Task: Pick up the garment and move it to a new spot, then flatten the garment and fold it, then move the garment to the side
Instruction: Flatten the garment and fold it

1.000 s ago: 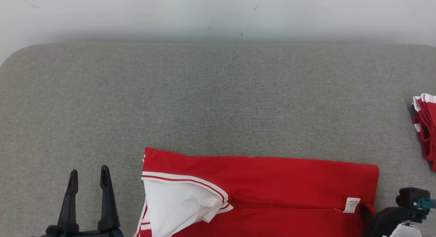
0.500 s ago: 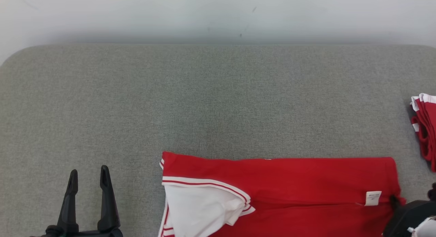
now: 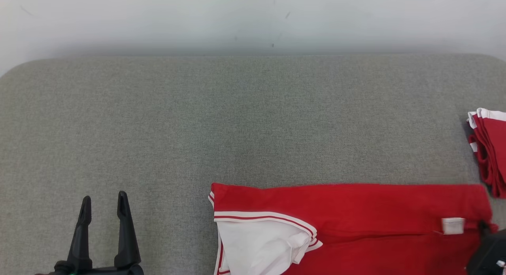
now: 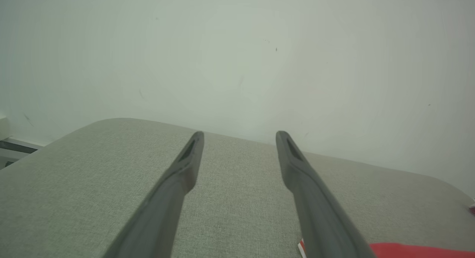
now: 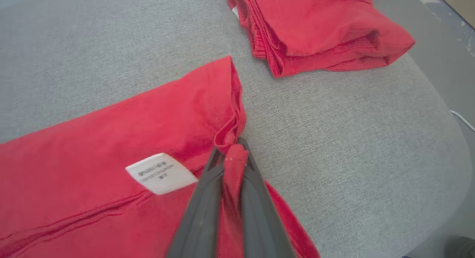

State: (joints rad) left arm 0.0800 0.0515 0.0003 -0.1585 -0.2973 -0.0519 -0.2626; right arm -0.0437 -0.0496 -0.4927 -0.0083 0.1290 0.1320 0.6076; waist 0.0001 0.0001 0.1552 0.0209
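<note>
A: State of the right gripper?
B: Clamped on a bunched red edge of the garment; cloth squeezed between the two dark fingers, a fold trailing back down between them; grip sits at the garment's right-hand end, just beside the white care label.
A: And the left gripper?
B: Jaws spread wide, nothing between them; held over the bare grey padded table at the lower left of the head view, well apart from the cloth.
A: How does the garment lie?
B: Flat on the table at the near edge, right of centre in the head view; a long red band; white panel with red-and-white striped trim at its left end; a seam running along it toward the label.
A: Anything else about?
B: A stack of folded red cloth with white trim at the table's right edge, near the held corner but apart from it; pale wall behind.
</note>
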